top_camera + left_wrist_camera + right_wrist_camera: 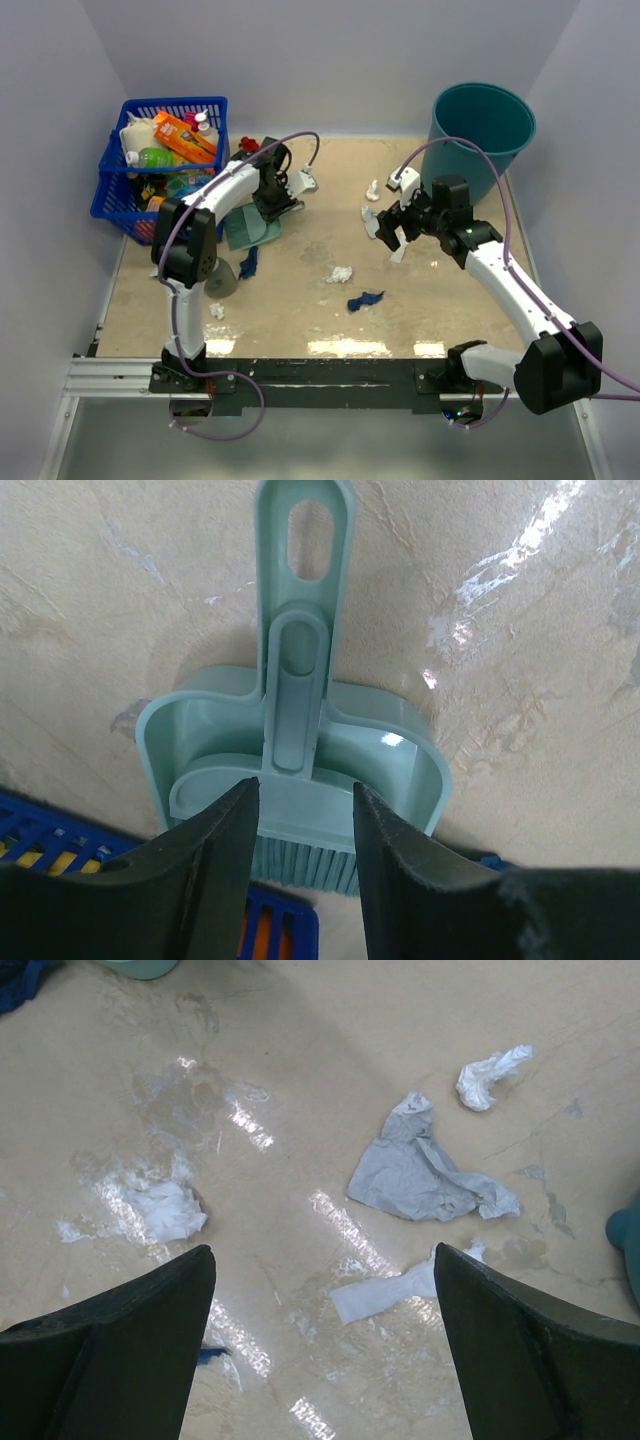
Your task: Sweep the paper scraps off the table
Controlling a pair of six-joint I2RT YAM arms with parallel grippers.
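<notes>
Grippers first: my left gripper (305, 792) hangs over the teal dustpan (400, 745), its two dark fingers (215, 860) a narrow gap apart with nothing clamped between them. The hand brush (297, 690) lies nested in the dustpan, its handle running along the pan's handle. Its bristles show through the gap between my fingers, but I cannot tell whether the pads touch the brush head. The dustpan sits on the table (290, 305) towards the far left corner, just beside the blue basket (175, 103) full of bottles and packets.

My right gripper (322, 1258) is spread wide and holds nothing, hovering above the table's right half near the teal bucket (483, 120). The paper scraps (340, 273) lie loose on the table. Under the right gripper I see a pale grey-blue crumpled sheet (420, 1175), a twisted white bit (490, 1072) beyond it, a white strip (385, 1298) nearer my fingers, and a white wad (168, 1210) at the left of that wrist view. From above, a dark navy scrap (365, 299) lies near the table's middle, while another navy one (248, 262) and a small white one (217, 310) lie close beside my left arm
</notes>
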